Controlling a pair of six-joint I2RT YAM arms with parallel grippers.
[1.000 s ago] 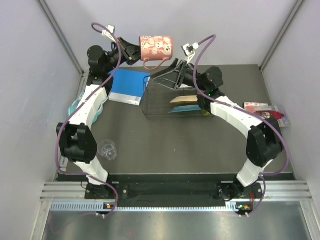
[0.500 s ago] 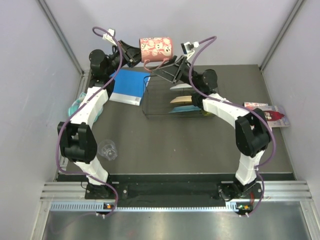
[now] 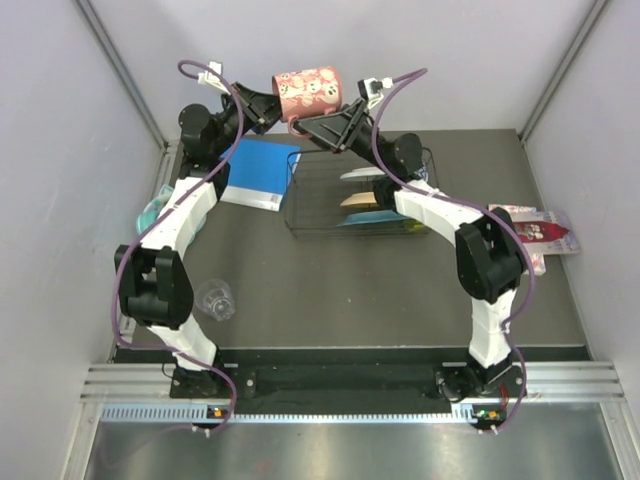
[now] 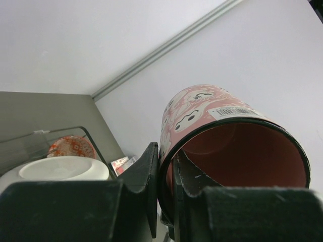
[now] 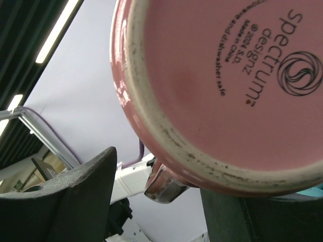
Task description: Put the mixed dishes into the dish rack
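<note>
A pink mug (image 3: pixel 310 92) printed with white ghost figures hangs on its side above the table's far edge. My left gripper (image 3: pixel 268 108) is shut on its rim, one finger inside and one outside (image 4: pixel 151 171). My right gripper (image 3: pixel 322 127) is open just under the mug. The mug's handle (image 5: pixel 164 184) lies between its fingers (image 5: pixel 75 191), with a gap on the left side. The mug's base (image 5: pixel 227 75) fills the right wrist view. The black wire dish rack (image 3: pixel 310 205) below holds white, peach and teal plates (image 3: pixel 365 200). A clear glass (image 3: pixel 216 298) stands near the left arm.
A blue book (image 3: pixel 255 172) lies left of the rack. A teal item (image 3: pixel 150 212) sits at the left wall. A red-and-white packet (image 3: pixel 535 225) lies at the right edge. The left wrist view shows a red patterned bowl (image 4: pixel 73 147) and a white dish (image 4: pixel 60 169) below.
My right arm has swung left and up from above the rack to the mug's handle, its jaws narrowing. The left gripper has kept hold of the mug.
</note>
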